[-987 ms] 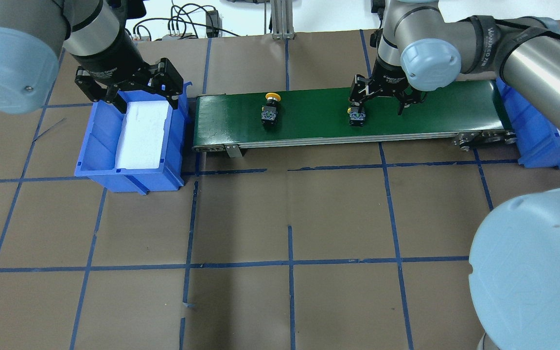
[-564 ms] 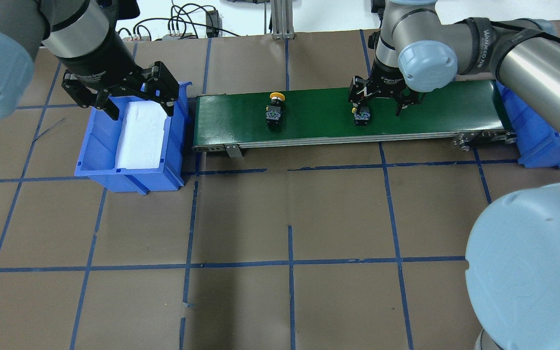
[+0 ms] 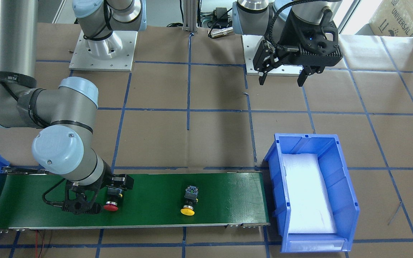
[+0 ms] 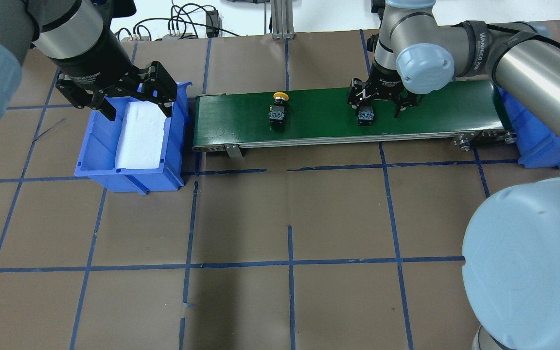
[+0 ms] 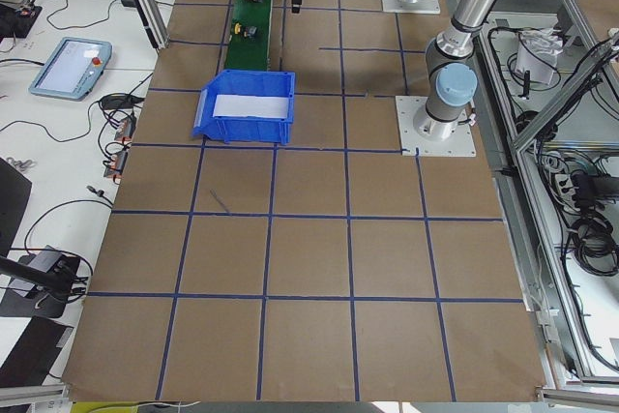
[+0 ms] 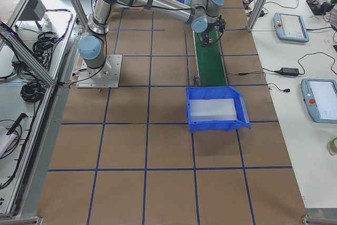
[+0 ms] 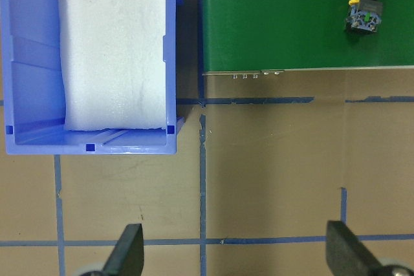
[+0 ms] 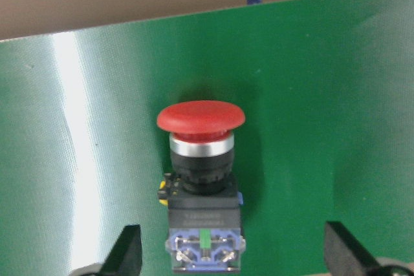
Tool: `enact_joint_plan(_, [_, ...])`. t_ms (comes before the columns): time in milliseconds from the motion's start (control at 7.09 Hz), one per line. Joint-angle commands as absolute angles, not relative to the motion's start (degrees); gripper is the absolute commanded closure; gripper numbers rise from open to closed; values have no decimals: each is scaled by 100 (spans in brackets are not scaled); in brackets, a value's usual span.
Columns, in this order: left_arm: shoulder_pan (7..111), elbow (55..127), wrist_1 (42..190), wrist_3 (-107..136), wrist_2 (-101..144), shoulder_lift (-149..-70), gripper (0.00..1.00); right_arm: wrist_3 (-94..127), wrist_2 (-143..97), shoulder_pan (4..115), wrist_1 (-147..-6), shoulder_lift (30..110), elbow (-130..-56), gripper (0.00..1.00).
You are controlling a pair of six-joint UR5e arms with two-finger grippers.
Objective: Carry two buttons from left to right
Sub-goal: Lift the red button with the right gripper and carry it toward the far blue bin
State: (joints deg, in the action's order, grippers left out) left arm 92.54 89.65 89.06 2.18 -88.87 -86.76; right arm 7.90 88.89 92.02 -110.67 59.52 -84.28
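The red button (image 8: 202,179) lies on its side on the green conveyor belt (image 4: 319,127), cap pointing away from the robot. My right gripper (image 4: 376,108) is open and straddles it, one finger on each side, also in the right wrist view (image 8: 236,256) and the front view (image 3: 99,195). The yellow button (image 4: 278,109) lies on the belt further left, free of both grippers, and shows in the left wrist view (image 7: 365,4). My left gripper (image 4: 136,108) is open and empty, high above the table, on my side of the left blue bin (image 4: 129,171).
The left blue bin holds a white foam pad (image 4: 141,131) and no buttons. A second blue bin (image 4: 537,141) stands at the belt's right end, partly hidden by my right arm. Brown table with blue tape lines (image 4: 289,262) spreads in front.
Both buttons have drifted a little to the right along the belt. My left gripper has shifted slightly left, still open. My right gripper stays open around the red button.
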Motion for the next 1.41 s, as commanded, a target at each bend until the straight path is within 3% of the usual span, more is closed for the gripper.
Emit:
enact_joint_plan(0, [9272,8948,9008,237,-8886,-8596,0,791,8955,9246,-11136,5854,-8429,5])
enact_joint_plan(282, [9220,8842,8947,229,-8894,-8570,0,738,9026,9237,-11118,5862,-8420,42])
enact_joint_plan(564, [9263,8859,9044,228,-8912,-8447,0,712,9219,9167,-11066,5967,-8411,90])
enact_joint_plan(1269, [9272,8947,9061,176,-8894,-8367,0,-50,9308,8493,-10266,6643,-7998,95])
